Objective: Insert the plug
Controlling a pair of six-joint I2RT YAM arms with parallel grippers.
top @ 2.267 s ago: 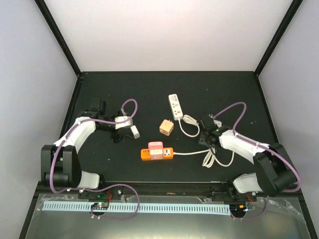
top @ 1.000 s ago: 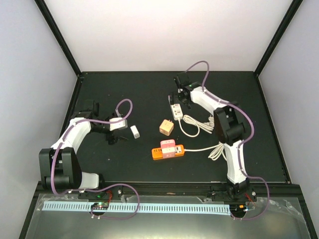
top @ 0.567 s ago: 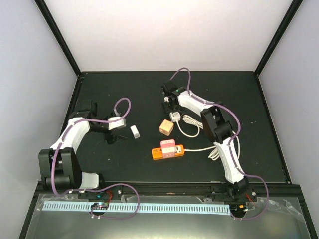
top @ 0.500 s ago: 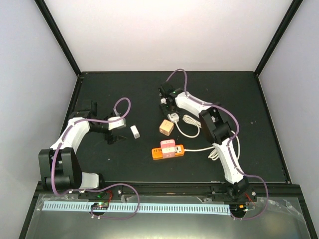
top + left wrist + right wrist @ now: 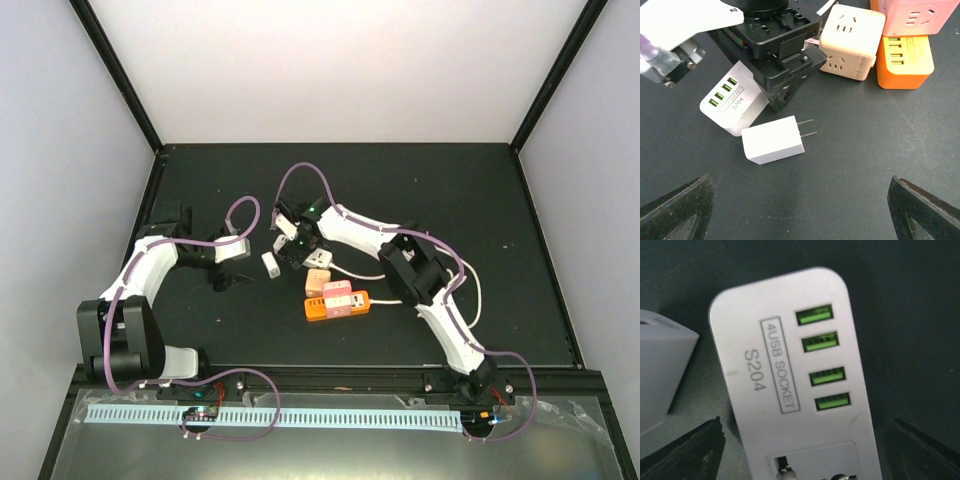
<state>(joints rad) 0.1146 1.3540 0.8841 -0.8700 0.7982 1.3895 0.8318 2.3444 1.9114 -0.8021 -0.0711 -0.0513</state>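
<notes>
On the table, left to right.

- Left gripper (image 5: 800,180): my fingers (image 5: 675,210) are spread wide and empty. This is the nearer arm to the plug.
- Plug (image 5: 772,140): a white block lying flat just ahead of me, centred between the fingers. Its long axis runs along their closing line, prongs pointing right in the wrist view. A wrist turn looks needed.
- Right gripper (image 5: 781,95): astride the white strip (image 5: 790,365), just beyond the plug. I cannot tell whether it is clamped or only straddling.
- Cube (image 5: 850,40), orange strip (image 5: 905,62): farther right.
</notes>
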